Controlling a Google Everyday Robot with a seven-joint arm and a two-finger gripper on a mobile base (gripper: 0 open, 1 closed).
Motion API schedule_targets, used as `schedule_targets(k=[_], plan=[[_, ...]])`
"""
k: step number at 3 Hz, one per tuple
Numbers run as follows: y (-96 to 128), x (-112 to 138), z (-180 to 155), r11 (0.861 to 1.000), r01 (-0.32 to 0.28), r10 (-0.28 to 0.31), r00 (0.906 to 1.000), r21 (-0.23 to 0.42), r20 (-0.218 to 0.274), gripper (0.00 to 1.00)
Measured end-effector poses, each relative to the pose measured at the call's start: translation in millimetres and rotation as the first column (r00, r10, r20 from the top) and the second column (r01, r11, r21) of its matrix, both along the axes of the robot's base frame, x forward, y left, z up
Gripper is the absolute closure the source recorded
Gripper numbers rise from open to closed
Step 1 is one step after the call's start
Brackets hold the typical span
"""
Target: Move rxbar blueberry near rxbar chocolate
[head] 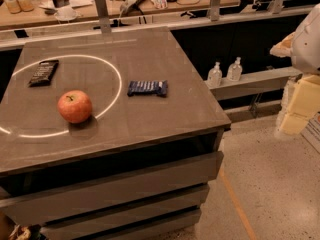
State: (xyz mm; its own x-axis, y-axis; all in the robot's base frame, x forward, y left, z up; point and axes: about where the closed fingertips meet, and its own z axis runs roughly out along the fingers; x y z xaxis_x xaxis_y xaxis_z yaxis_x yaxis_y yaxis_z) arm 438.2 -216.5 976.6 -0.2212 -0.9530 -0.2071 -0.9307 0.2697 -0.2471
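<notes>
The rxbar blueberry point(147, 88), a dark blue bar with pale lettering, lies flat on the grey table point(165, 124), right of centre, just outside a white ring marked on the top. The rxbar chocolate point(43, 72), a black-brown bar, lies at the far left inside the ring. A red apple point(74, 106) sits between them, nearer the front. My gripper point(299, 109) hangs at the right edge of the view, off the table and well right of the blueberry bar, holding nothing I can see.
The table has drawers below and a drop to the floor point(270, 194) on its right. Two clear bottles point(224, 73) stand on a low shelf to the right. A cluttered wooden desk point(100, 4) runs behind a rail at the back.
</notes>
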Motion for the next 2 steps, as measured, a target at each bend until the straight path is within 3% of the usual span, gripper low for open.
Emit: schedule_targets(k=[1, 2], plan=[[0.0, 0.0, 0.0, 1.000, 0.000, 0.000, 1.0000, 0.000, 0.000, 0.00], [2.2, 13.0, 4.5, 0.995, -0.018, 0.014, 0.9987, 0.094, 0.049, 0.00]])
